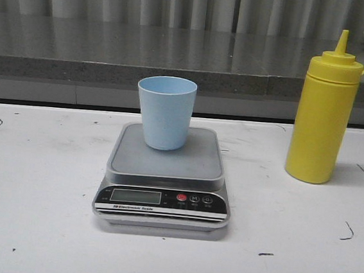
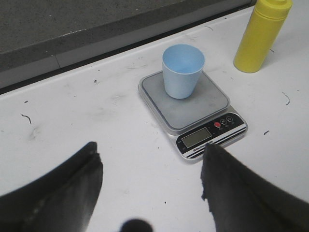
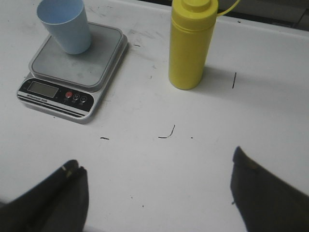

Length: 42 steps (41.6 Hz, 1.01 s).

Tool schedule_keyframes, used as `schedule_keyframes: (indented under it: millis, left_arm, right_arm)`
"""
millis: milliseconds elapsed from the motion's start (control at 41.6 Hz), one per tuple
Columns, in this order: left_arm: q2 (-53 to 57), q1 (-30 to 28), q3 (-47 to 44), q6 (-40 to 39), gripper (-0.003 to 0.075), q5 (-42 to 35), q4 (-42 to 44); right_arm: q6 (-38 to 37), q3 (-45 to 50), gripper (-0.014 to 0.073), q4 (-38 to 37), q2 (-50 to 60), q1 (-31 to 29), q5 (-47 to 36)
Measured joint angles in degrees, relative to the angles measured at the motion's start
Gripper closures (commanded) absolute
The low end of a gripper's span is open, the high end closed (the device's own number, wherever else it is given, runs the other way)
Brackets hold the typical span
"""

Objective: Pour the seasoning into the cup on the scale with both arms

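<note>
standing upright on scale (image 1: 165, 173), blue cup (image 1: 165, 112), yellow seasoning (image 1: 320, 117) well right

Bare table (image 1: 36, 180) all round; bottle (image 1: 322, 118) well apart from cup (image 1: 165, 112) on scale (image 1: 163, 180).

soft, even light is filling all three views, bright enough to keep colours clear and not washing anything out. the white table (image 1: 31, 225) is showing only faint, diffuse shadows: a pale one is lying beside the yellow bottle (image 3: 189, 46) in the right wrist view, and a thin dark edge is sitting under the scale (image 1: 164, 173). the grey counter (image 1: 113, 49) behind is carrying a dull sheen. the front view is looking slightly grainy. in both wrist views the near fingers (image 2: 53, 193) are appearing dark and blurred.
</note>
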<state>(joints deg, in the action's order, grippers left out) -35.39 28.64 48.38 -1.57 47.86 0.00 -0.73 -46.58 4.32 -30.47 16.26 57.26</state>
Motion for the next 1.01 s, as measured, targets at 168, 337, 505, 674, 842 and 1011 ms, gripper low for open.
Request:
schedule_keyframes:
  millis: [168, 337, 505, 674, 842, 1011]
  left_arm:
    - [0.0, 0.0, 0.0, 0.0, 0.0281, 0.0, 0.0]
    - [0.0, 0.0, 0.0, 0.0, 0.0281, 0.0, 0.0]
    - [0.0, 0.0, 0.0, 0.0, 0.0281, 0.0, 0.0]
    - [0.0, 0.0, 0.0, 0.0, 0.0362, 0.0, 0.0]
    - [0.0, 0.0, 0.0, 0.0, 0.0652, 0.0, 0.0]
    - [0.0, 0.0, 0.0, 0.0, 0.074, 0.0, 0.0]
  right_arm:
    - [0.0, 0.0, 0.0461, 0.0, 0.0, 0.0, -0.1]
    - [0.0, 0.0, 0.0657, 0.0, 0.0, 0.0, -0.1]
    - [0.0, 0.0, 0.0662, 0.0, 0.0, 0.0, -0.2]
    - [0.0, 0.0, 0.0662, 0.0, 0.0, 0.0, -0.1]
    - [0.0, 0.0, 0.0662, 0.0, 0.0, 0.0, -0.1]
    - [0.0, 0.0, 0.0662, 0.0, 0.0, 0.0, 0.0]
